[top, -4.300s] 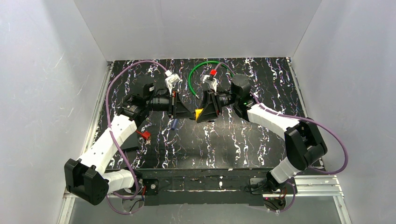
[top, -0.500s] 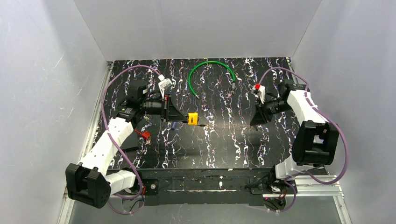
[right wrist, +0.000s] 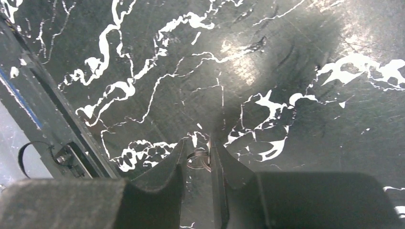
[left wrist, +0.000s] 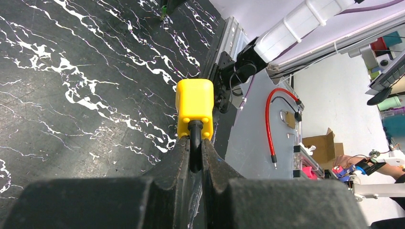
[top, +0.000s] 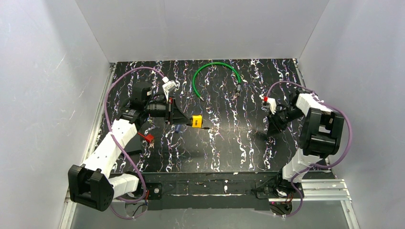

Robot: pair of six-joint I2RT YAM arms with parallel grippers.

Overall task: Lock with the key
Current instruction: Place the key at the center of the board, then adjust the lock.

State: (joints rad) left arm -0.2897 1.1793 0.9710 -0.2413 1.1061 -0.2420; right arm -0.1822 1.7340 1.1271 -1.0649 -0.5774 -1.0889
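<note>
Lock (top: 196, 120), yellow, held just left of centre on black marbled table (top: 229, 152), pointing to 3 o'clock, its dark shackle clamped in left gripper (left wrist: 194, 141), jaws narrow. Right gripper (right wrist: 197, 145), at 3 o'clock nr table edge, pinches small silvery wire ring (right wrist: 198, 160).
</note>
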